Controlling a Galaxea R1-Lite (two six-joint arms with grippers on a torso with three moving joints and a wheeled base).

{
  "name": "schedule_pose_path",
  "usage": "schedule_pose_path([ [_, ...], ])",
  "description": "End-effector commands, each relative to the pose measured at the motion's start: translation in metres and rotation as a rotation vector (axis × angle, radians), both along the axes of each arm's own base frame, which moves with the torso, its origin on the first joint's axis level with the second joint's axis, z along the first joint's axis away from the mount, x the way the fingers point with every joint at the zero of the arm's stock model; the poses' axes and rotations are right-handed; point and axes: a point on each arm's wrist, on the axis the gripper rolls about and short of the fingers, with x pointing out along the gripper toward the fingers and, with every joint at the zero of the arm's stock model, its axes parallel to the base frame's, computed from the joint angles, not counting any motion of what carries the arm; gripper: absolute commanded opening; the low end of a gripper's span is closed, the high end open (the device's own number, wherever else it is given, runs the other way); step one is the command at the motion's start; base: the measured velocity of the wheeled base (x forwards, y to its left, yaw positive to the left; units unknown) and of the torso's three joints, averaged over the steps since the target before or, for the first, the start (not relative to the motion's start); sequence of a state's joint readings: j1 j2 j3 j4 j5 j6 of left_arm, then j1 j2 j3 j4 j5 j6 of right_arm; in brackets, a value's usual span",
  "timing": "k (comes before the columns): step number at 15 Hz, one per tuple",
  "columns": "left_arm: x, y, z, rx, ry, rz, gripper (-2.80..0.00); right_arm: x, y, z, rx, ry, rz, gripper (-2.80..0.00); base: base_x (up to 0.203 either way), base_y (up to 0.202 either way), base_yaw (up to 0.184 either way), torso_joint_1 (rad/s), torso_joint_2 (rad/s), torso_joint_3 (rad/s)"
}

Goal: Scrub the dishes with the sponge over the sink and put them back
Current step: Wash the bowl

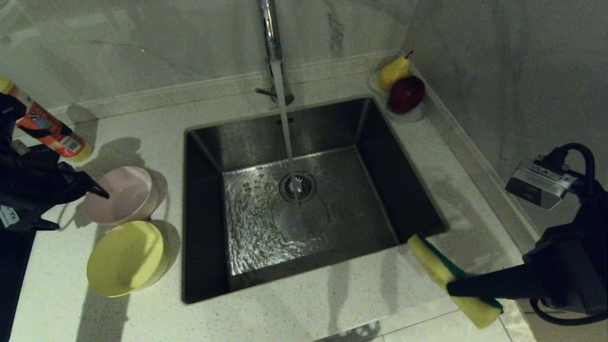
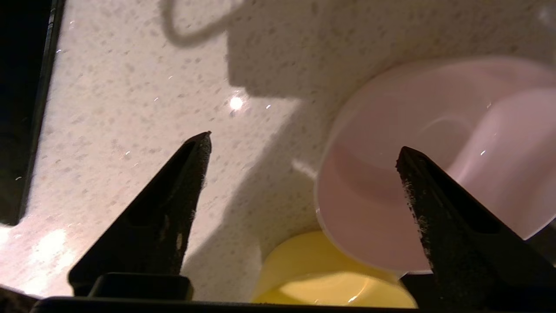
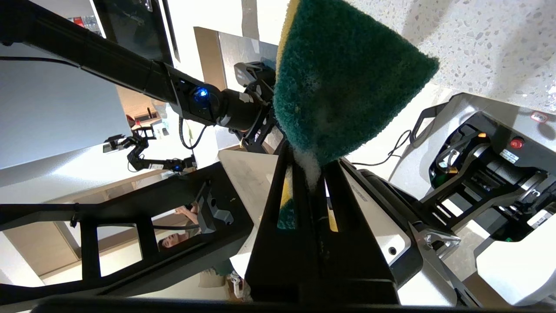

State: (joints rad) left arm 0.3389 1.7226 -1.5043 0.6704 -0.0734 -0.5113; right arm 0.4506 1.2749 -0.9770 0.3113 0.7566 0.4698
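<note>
Nearest the robot on the right, the right gripper [image 1: 468,286] is hanging just past the near right corner of the big square stainless steel sink [image 1: 380,142], jaws squeezed together on the rectangular sponge, yellow foam with a dark green scouring face [image 1: 439,268], which is poking up and left toward the basin. On the near left, the small round yellow plastic bowl [image 1: 124,259] is sitting on the speckled pale stone counter [image 1: 294,313], and the pale pink plastic bowl [image 1: 121,194] is just behind it, rims looking like they're touching. No blue bowl is showing anywhere. The left gripper [image 1: 78,204] is hovering at the pink bowl's left edge with its fingers [image 2: 186,182] spread wide apart, holding nothing, one finger out over the bowl and the other over bare counter. If it's going for the pink one, I'd say straddle the rim with one finger inside and one outside, then close gently so the light plastic isn't skating into the yellow bowl. Farther back, the tall chrome tap [image 1: 270,33] is running water onto the round strainer drain [image 1: 297,186], an orange-labelled bottle [image 1: 47,126] is standing at far left, and a yellow pear [image 1: 393,72] and a dark red apple [image 1: 406,94] are sitting in a clear dish in the far right corner.
</note>
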Motion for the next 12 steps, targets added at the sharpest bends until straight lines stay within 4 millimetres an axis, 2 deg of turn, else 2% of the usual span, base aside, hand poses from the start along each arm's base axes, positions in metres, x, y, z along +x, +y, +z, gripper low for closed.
schedule_pose_path([
  [1, 0.004, 0.002, -0.005, -0.017, 0.008, 0.020, 0.00, 0.000, 0.000, 0.000, 0.002, 0.005, 0.003, -2.80, 0.000, 0.000, 0.000, 0.000, 0.00, 0.000],
  [8, 0.014, 0.005, -0.027, -0.028, 0.048, 0.079, 0.00, 0.001, -0.003, 0.000, 0.002, 0.004, -0.017, -2.80, 0.000, 0.000, 0.000, 0.000, 0.00, 0.000],
  [11, 0.014, 0.006, -0.027, -0.018, 0.041, 0.097, 0.00, 0.000, -0.004, 0.001, 0.005, -0.003, -0.017, -2.80, 0.000, 0.000, 0.000, 0.000, 0.00, 0.000],
  [12, 0.015, 0.006, -0.027, -0.022, 0.040, 0.103, -2.80, 0.000, -0.004, 0.002, 0.006, -0.006, -0.016, -2.80, 0.000, 0.000, 0.000, 0.000, 0.00, 0.000],
])
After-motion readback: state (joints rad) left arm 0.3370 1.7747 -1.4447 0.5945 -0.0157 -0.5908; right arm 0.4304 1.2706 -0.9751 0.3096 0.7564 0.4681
